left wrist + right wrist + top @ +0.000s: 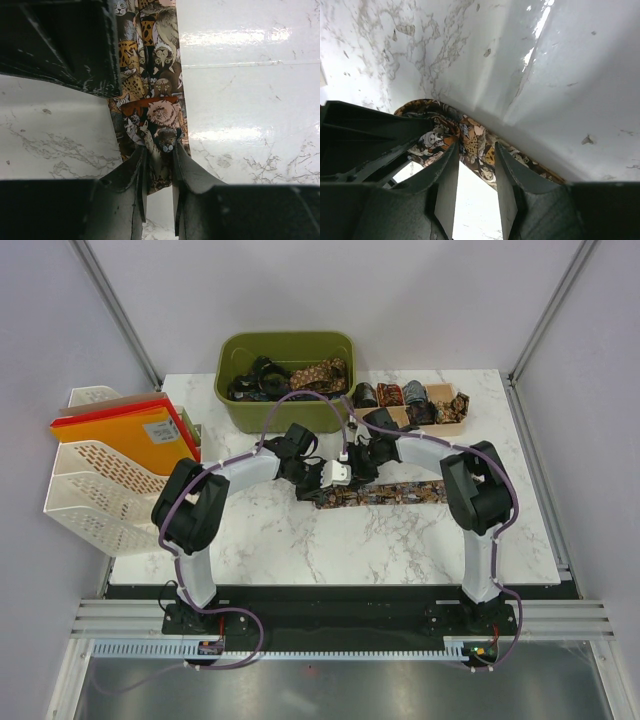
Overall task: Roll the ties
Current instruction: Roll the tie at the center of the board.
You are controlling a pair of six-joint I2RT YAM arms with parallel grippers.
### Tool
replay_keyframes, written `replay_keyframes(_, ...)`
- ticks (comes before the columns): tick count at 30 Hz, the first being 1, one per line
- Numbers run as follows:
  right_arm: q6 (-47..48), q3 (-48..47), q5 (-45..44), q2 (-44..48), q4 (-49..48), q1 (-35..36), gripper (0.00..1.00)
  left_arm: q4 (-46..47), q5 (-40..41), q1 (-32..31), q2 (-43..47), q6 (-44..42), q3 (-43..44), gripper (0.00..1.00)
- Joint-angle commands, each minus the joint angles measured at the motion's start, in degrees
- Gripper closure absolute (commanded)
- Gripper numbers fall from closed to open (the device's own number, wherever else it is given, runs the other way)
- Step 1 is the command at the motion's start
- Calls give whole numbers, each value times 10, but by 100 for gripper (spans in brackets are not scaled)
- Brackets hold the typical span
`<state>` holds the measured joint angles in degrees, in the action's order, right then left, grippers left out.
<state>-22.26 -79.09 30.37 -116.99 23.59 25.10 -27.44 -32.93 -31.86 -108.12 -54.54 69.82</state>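
The marble worktop [300, 540] takes up the middle of the overhead view. A white file rack [90, 480] holding orange folders [120, 425] stands at its 9 o'clock edge. A green bin [232, 405] sits at 12 o'clock with loose ties [320, 372] heaped inside. A shallow tray [457, 426] at 1 o'clock carries a row of rolled ties [415, 395].

The cat-print tie [400, 492] lies flat at the centre of the worktop, running out towards 3 o'clock. Its end nearer 9 o'clock lies under the two wrists, which meet just above the middle.

The left gripper [159, 149] has its jaws drawn narrow, and they pinch the tie. In its wrist view the fabric passes between the two fingers and runs up towards 12 o'clock, where a fold shows an orange lining.

The right gripper [476, 146] has its jaws partly spread, with bare white showing in the gap between them. A curved fold of the tie lies just past the fingertips. Whether they touch it I cannot tell.
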Motion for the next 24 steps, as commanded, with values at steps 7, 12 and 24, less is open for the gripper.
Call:
replay_keyframes(7,79,-26,-72,-35,63,26,69,8,14,0,15,-7,-17,92)
replay_keyframes(12,86,-38,-70,-34,62,26,95,27,2,7,31,1,-27,94)
replay_keyframes(24,86,-44,-37,-3,53,25,87,44,-18,16,48,5,-40,96)
